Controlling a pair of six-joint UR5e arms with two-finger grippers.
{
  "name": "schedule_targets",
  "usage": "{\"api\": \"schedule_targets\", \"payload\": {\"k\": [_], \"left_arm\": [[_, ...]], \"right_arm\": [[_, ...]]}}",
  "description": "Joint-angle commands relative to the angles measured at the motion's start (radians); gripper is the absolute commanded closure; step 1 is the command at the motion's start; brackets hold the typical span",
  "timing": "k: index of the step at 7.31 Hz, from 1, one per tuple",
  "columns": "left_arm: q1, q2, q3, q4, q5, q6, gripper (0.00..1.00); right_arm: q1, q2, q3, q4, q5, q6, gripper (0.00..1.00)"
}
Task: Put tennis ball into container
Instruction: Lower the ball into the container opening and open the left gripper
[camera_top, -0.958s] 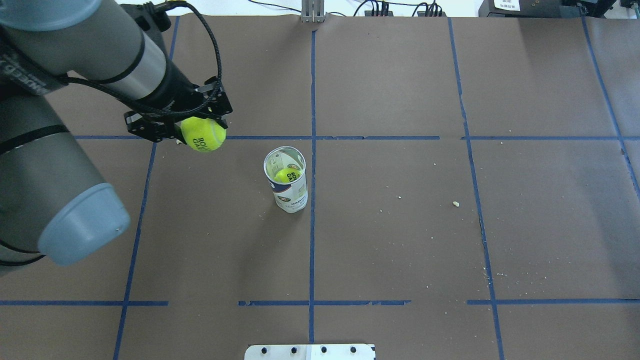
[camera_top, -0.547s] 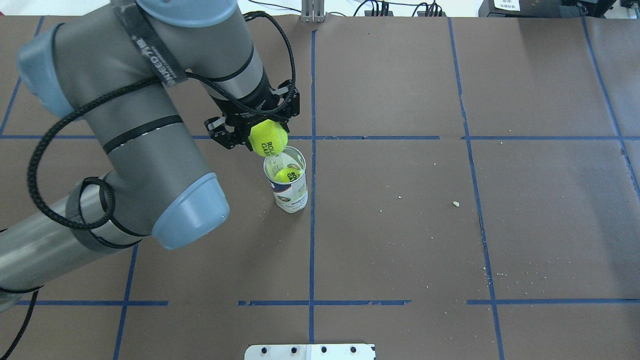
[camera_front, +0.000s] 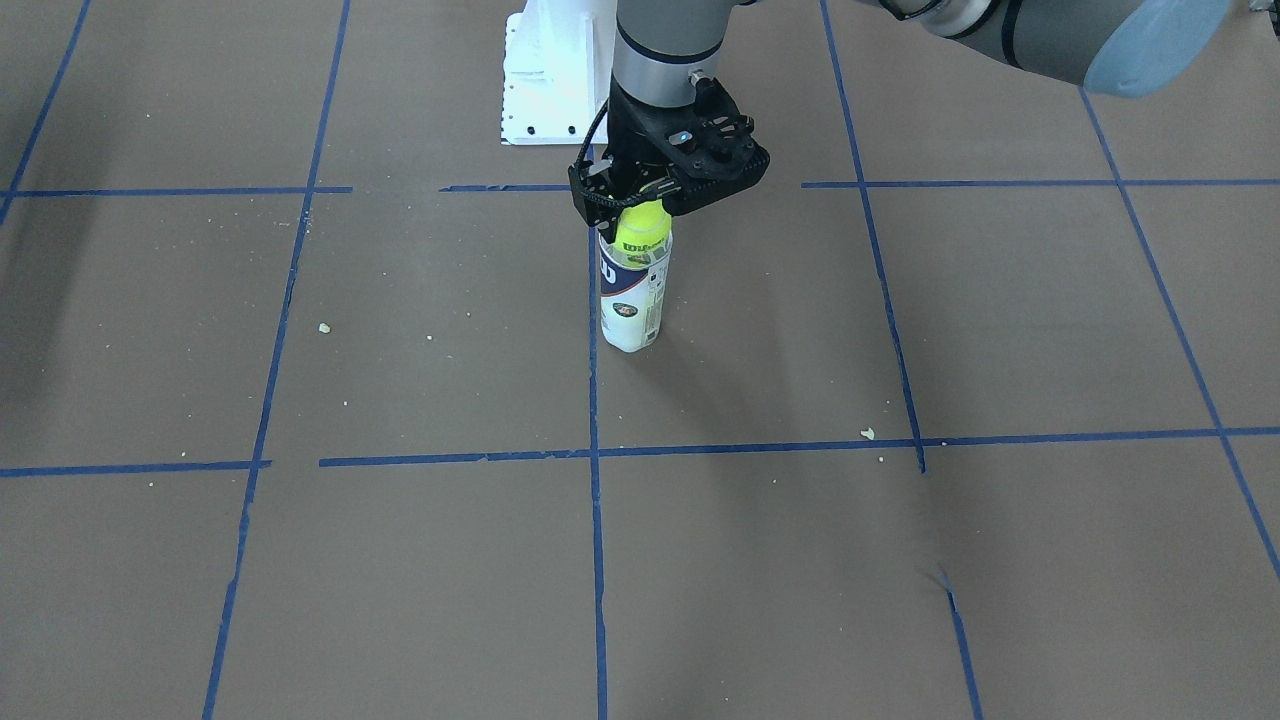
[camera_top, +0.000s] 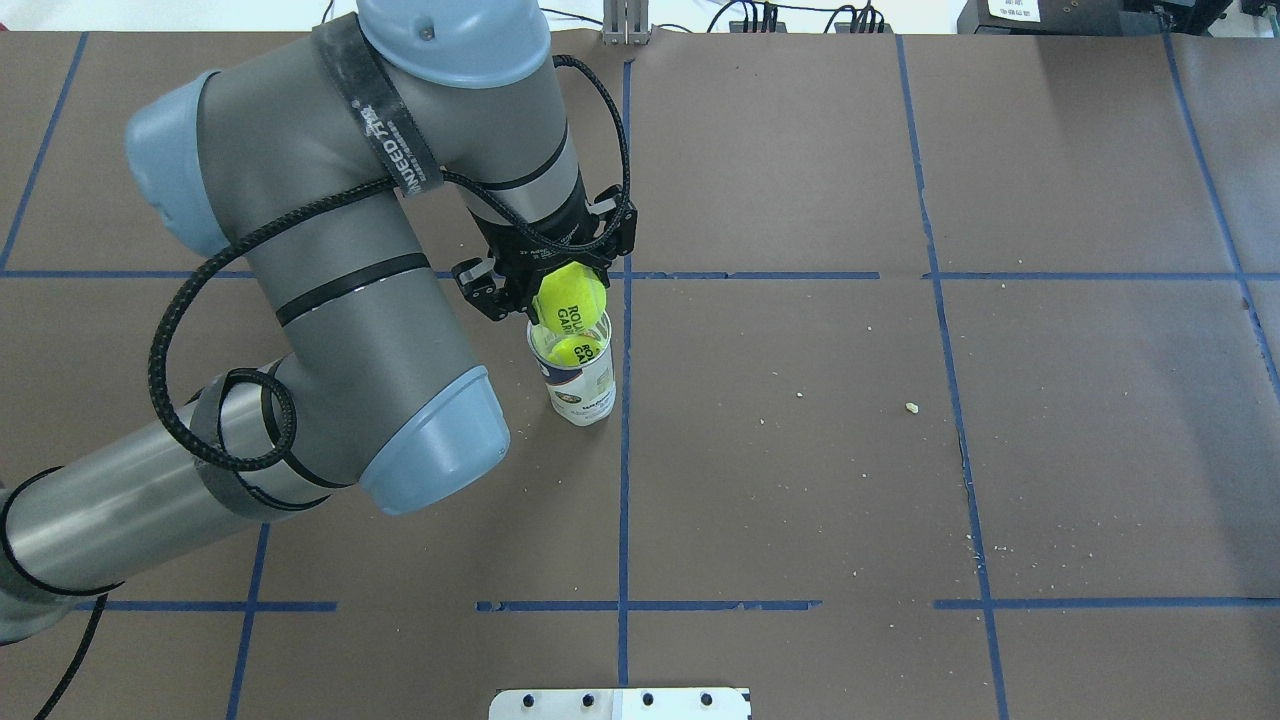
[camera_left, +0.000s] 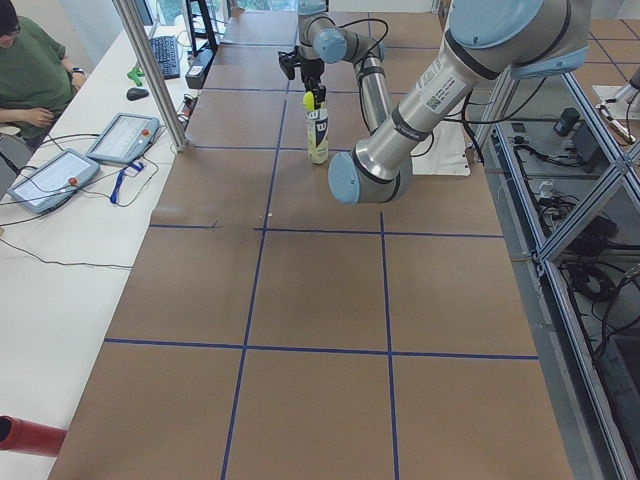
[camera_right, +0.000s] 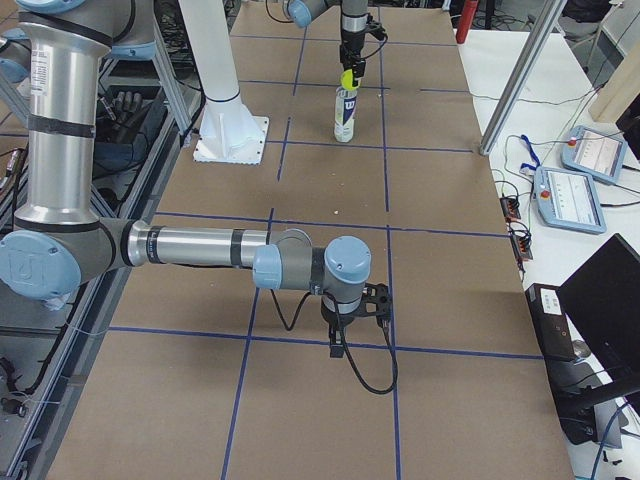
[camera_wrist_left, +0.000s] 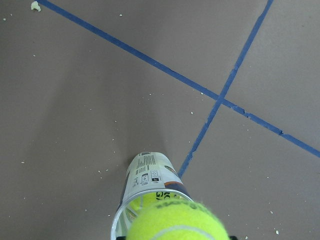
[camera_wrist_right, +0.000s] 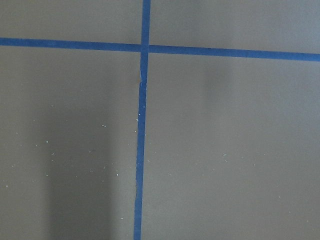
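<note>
The left fingers (camera_top: 503, 297) were closed on the tennis ball (camera_top: 570, 302), held right at the open mouth of the upright container (camera_top: 583, 388) on the table (camera_top: 800, 480). The right fingers (camera_right: 338, 345) were open.

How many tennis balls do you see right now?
2. One tennis ball is gripped by the left fingers above the container; a second ball lies inside it. Others could hide behind the label.

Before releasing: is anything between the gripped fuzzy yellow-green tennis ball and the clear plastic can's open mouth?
Nothing visible. The yellow-green tennis ball in the left gripper sits at the open mouth of the clear plastic can; another ball lies lower inside.
</note>
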Motion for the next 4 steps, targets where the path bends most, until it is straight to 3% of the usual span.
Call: {"api": "schedule_targets", "payload": {"k": [1, 4], "left_arm": [[0.003, 0.002, -0.010, 0.000, 0.009, -0.001, 0.00], [0.012, 0.002, -0.015, -0.005, 0.014, 0.004, 0.00]], "right_arm": [[0.000, -0.001, 0.000, 0.000, 0.000, 0.000, 0.00], [0.000, -0.001, 0.000, 0.000, 0.000, 0.000, 0.00]]}}
